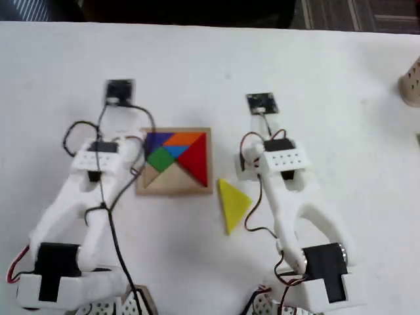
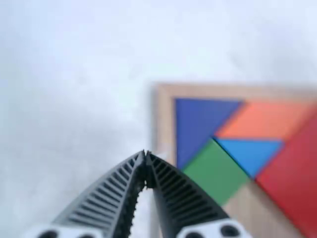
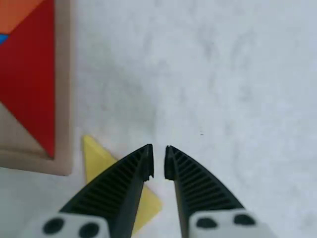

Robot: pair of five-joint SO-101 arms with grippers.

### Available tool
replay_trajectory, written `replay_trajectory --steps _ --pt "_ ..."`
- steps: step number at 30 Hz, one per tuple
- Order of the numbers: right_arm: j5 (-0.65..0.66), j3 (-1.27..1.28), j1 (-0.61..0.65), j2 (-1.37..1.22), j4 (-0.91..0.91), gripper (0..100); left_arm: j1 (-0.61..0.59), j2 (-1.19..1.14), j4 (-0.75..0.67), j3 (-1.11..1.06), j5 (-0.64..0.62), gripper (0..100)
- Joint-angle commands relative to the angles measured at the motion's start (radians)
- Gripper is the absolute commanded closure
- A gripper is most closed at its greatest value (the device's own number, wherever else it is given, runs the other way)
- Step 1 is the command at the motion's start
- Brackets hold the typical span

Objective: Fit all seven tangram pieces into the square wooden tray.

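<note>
While the square wooden tray (image 1: pixel 172 189) sits flat on the white table (image 1: pixel 328 98) between my two arms, five coloured pieces lie inside it. A dark blue triangle (image 1: pixel 156 142) is in the far left corner. An orange piece (image 1: pixel 185 138) runs along the far wall. A small light blue triangle (image 1: pixel 174 151) is in the middle, touching both. A green square (image 1: pixel 159 159) is on the left side, under the dark blue one. A big red triangle (image 1: pixel 196 161) is against the right wall. The near part of the tray is plain tan; I can't tell bare floor from wood-coloured pieces there.

The yellow triangle (image 1: pixel 231 202) is outside the tray, flat on the table. It is just beside the tray's near right corner, between the tray and my right arm.

My left claw (image 2: pixel 145 163) is closed tip to tip with nothing in it. It is over bare table just outside the tray's left rim, near the dark blue triangle's corner.

My right claw (image 3: pixel 158 161) has its fingers parted by a narrow gap and holds nothing. It is over the table to the right of the tray. One finger overlaps the yellow triangle in the wrist view; contact can't be judged.

Black cables (image 1: pixel 108 210) trail over my left arm. A tan perforated object (image 1: pixel 412 82) sits at the table's far right edge, well apart from the tray.
</note>
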State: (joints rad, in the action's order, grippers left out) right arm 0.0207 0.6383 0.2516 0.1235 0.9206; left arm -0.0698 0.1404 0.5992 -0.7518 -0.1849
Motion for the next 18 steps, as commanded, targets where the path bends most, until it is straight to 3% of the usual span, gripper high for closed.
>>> replay_trajectory --steps 1,6,12,18 --pt "-0.097 -0.029 0.084 0.047 -0.012 86.1 -0.091 0.044 -0.064 0.061 -0.126 98" --pt "-0.213 -0.071 0.193 0.047 0.051 82.6 -0.159 0.041 -0.144 0.06 -0.132 98" --pt "-0.284 -0.063 0.363 0.042 -0.012 82.4 -0.177 -0.042 -0.169 0.107 -0.129 98" --pt "-0.31 -0.094 0.384 -0.116 -0.091 82.3 -0.209 -0.128 -0.167 0.176 -0.127 98"
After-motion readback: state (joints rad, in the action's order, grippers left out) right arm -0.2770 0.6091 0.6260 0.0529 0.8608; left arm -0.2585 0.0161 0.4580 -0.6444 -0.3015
